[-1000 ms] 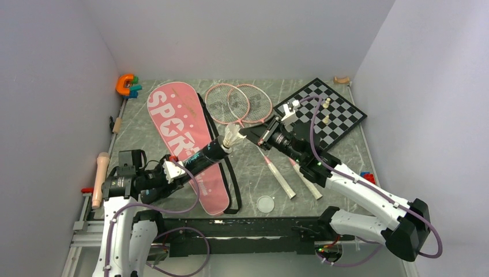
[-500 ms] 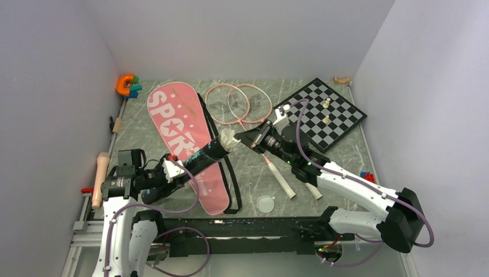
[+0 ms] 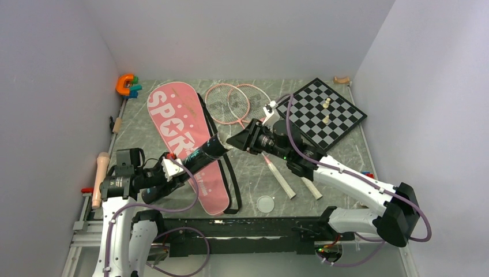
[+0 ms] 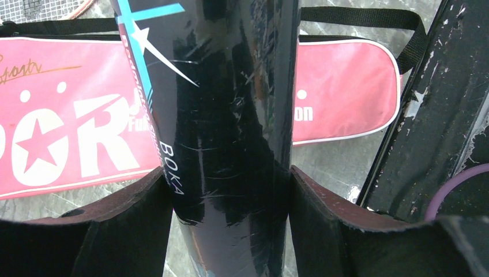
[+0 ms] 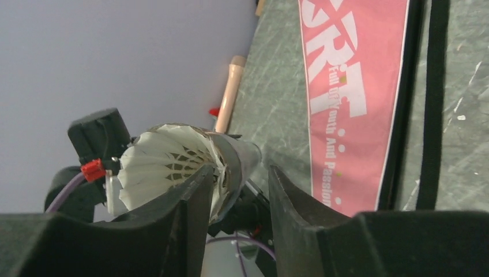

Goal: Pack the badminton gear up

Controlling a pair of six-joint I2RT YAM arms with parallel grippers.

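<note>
One dark tube (image 3: 202,154), one white feather shuttlecock (image 5: 155,167), two pink-framed rackets (image 3: 239,104) and one pink "SPORT" racket bag (image 3: 173,124) make up the badminton gear on my table (image 3: 135,130). The shuttlecock sits in the tube's open mouth with its feather skirt showing, and I cannot tell whether others lie deeper inside. My right gripper (image 5: 237,173) is right at that mouth, its two fingers parted to either side of the rim and pinching nothing. My left gripper (image 4: 230,190) is clamped around the tube's lower end, a finger pressed to each side, and holds it slanting above the bag, mouth toward the middle of the table. The bag lies flat beneath the tube, lettering up, and what it holds I cannot tell. Both rackets are outside it, just to the right of its far end. Their heads overlap and their white handles point toward the near edge, with my right arm reaching across above the shafts. Farther out, one black-and-white chessboard (image 3: 337,109) with a few pale pieces sits in the far right corner, one orange C-shaped toy (image 3: 123,84) in the far left corner, and one small clear disc (image 3: 266,203) near the front edge between my arms.
</note>
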